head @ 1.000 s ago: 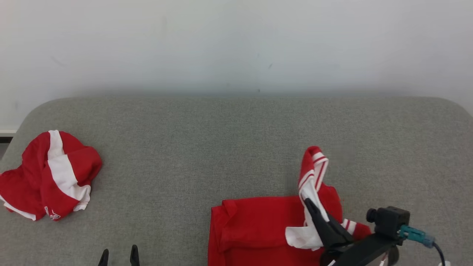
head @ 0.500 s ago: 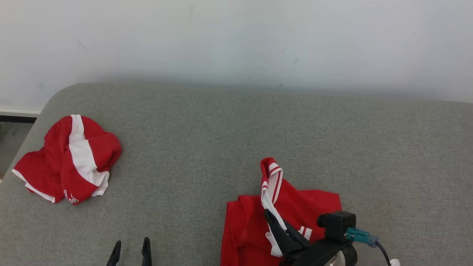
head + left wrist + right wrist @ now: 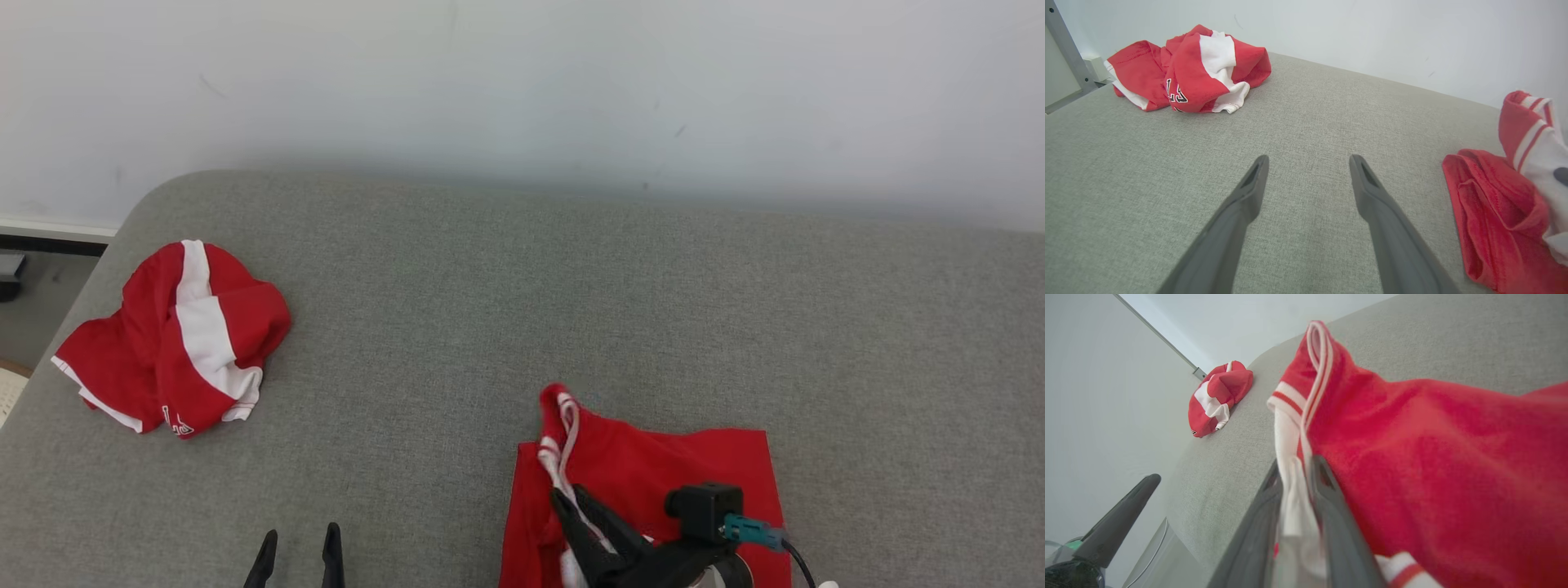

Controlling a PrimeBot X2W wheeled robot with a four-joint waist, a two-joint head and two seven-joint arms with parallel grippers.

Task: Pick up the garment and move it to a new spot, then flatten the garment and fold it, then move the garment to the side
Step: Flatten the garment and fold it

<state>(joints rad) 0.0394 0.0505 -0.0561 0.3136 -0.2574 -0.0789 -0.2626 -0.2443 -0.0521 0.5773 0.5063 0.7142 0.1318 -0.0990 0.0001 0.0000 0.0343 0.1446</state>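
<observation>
The garment lies at the counter's near edge, right of centre. It is a soft red knit, roughly rectangular, fairly flat on its right side and rumpled into thick rolled folds along its left edge. A band of white trim with thin red stripes rises from that left side as a narrow, limp loop. In the right wrist view the cloth looks fuzzy and matte.

The right end effector has its two long, dark, smooth fingers opening around the white striped trim, with the fabric still between them. A small black camera block with a teal plug sits just behind.

The left end effector hangs open and holds nothing, well to the left of the garment. Its tapered grey fingers are spread above bare covering.

The counter is covered in coarse grey woven fabric and has rounded corners.

Farther off, near the left corner, a second red cloth sits crumpled in a mound, crossed by a broad white stripe and showing black-edged lettering.

Behind everything stands a plain, pale wall with faint scuffs.
</observation>
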